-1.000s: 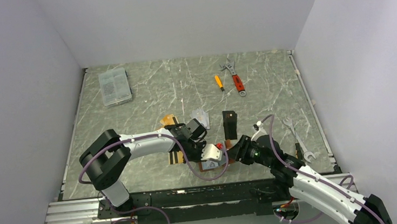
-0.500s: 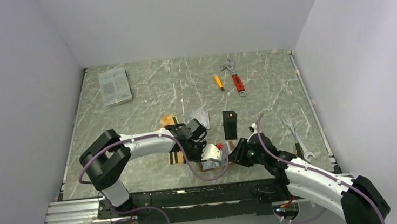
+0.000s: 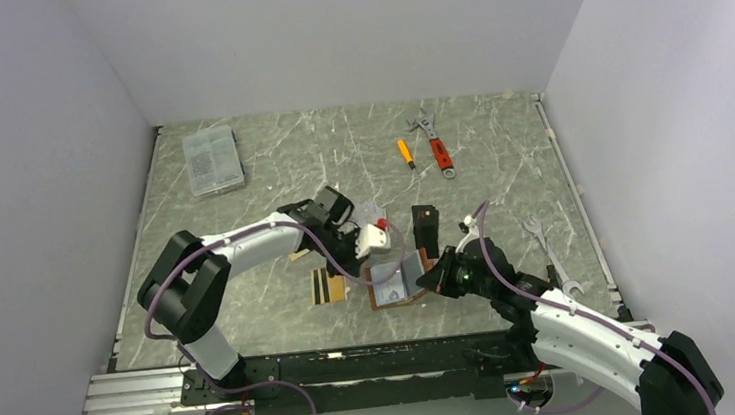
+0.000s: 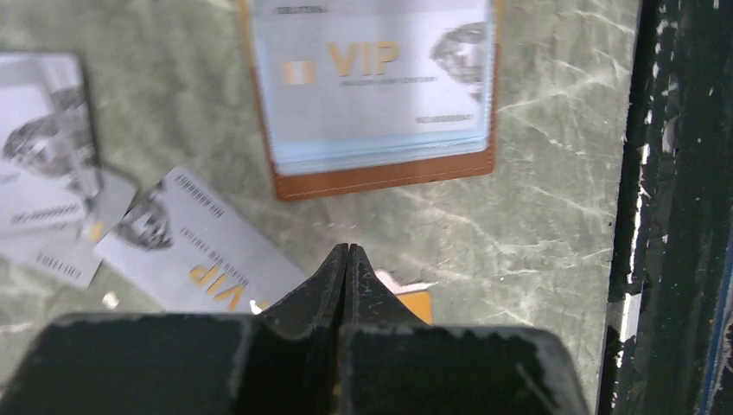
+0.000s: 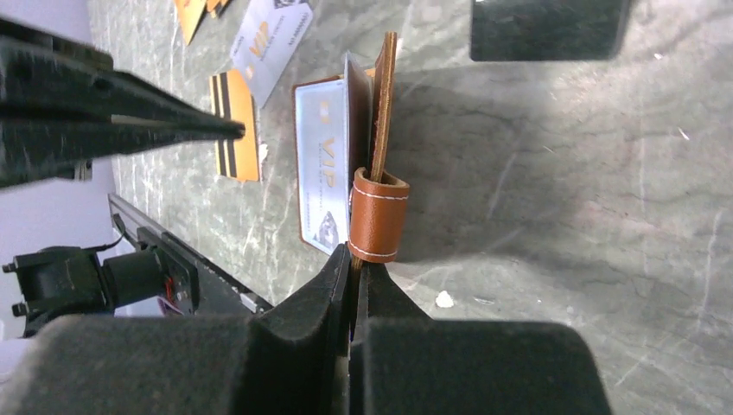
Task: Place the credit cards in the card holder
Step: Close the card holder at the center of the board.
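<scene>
We see a grey-green, marble-patterned worktop [image 3: 281, 180] with pale veins, closed in by plain grey walls [image 3: 348, 28]. Near its far left corner lies a clear plastic compartment box [image 3: 212, 160], flat and shut. Toward the far edge, right of centre, a small orange-handled screwdriver [image 3: 405, 153] lies just beside a red-handled adjustable wrench [image 3: 433, 143] — close, but apart. A few overlapping black cards lie near the middle of the worktop. By the right edge, toward the near corner, lies a silver open-ended spanner [image 3: 536, 233] — partly hidden.
</scene>
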`<control>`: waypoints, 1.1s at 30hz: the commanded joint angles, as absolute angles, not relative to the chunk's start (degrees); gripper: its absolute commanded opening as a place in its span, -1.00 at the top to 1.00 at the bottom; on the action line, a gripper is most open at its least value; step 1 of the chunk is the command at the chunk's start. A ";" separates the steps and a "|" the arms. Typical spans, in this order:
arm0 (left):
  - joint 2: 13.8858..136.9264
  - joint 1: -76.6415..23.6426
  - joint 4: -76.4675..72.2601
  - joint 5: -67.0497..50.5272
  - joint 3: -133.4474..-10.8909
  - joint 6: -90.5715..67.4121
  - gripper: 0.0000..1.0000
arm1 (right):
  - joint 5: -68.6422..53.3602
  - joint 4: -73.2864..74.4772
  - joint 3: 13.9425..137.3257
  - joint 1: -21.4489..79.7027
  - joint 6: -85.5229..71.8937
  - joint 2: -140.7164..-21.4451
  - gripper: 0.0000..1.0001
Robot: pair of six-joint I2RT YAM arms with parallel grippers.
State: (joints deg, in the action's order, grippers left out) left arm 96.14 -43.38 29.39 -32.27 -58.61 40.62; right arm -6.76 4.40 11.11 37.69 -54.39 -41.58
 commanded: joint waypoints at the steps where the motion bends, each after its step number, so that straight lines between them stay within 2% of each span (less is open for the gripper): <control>1: 92.72 -38.48 28.62 -39.63 -60.17 36.96 0.92 | -9.56 4.76 17.16 38.08 -48.96 -42.23 1.00; 4: 90.57 -34.25 25.46 -39.28 -60.23 32.53 0.91 | -9.85 8.56 20.45 38.54 -46.37 -41.23 1.00; 7: 89.24 -31.23 19.75 -33.93 -59.37 26.70 0.92 | -10.77 11.29 22.41 38.54 -44.37 -38.84 1.00; 12: 90.63 -30.15 17.32 -32.25 -59.17 26.56 0.92 | -15.29 12.37 24.98 38.66 -41.67 -36.56 1.00; 22: 93.19 -29.53 19.81 -49.51 -60.42 32.91 0.94 | -19.85 12.66 31.65 38.68 -40.76 -35.26 1.00; 33: 84.15 -30.08 25.37 -64.38 -58.23 32.51 0.99 | -16.57 -5.88 22.30 38.40 -52.32 -34.51 1.00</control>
